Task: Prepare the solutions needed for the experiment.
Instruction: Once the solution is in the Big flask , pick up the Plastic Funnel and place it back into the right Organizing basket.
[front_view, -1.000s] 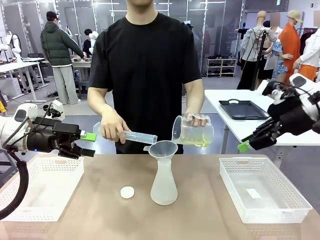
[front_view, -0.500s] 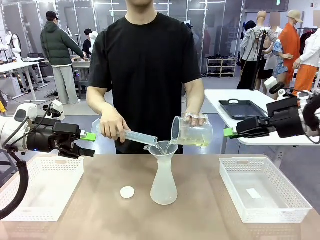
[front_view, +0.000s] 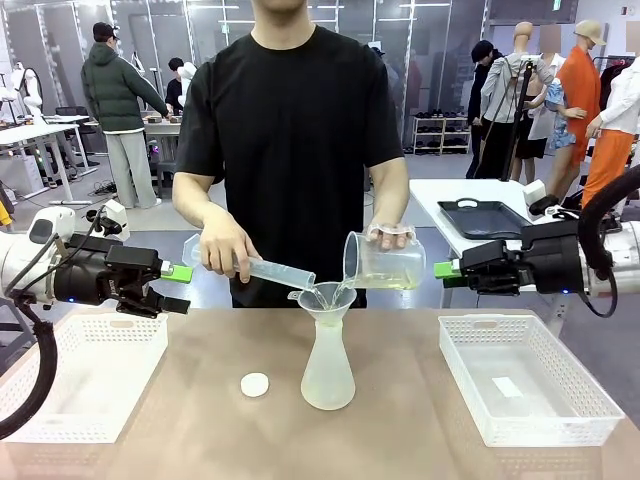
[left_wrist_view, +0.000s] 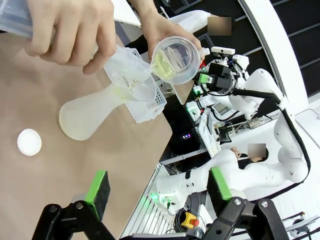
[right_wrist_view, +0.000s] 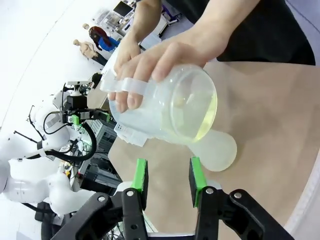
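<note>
A person across the table tips a clear beaker of pale yellow-green solution into a funnel. The funnel sits in a translucent white conical flask at mid-table. The person's other hand tilts a graduated cylinder over the same funnel. My left gripper hangs open above the left basket, with nothing between its pads. My right gripper hovers level just right of the beaker; its fingers stand apart a little with nothing held. From the right wrist, beaker and flask loom close ahead.
A small white round cap lies left of the flask. White mesh baskets stand at the table's left and right ends. A black tray rests on a table behind.
My right arm has swung left, levelling out beside the beaker. The person has tipped the beaker and cylinder further, and liquid now runs into the funnel. The left arm is still.
</note>
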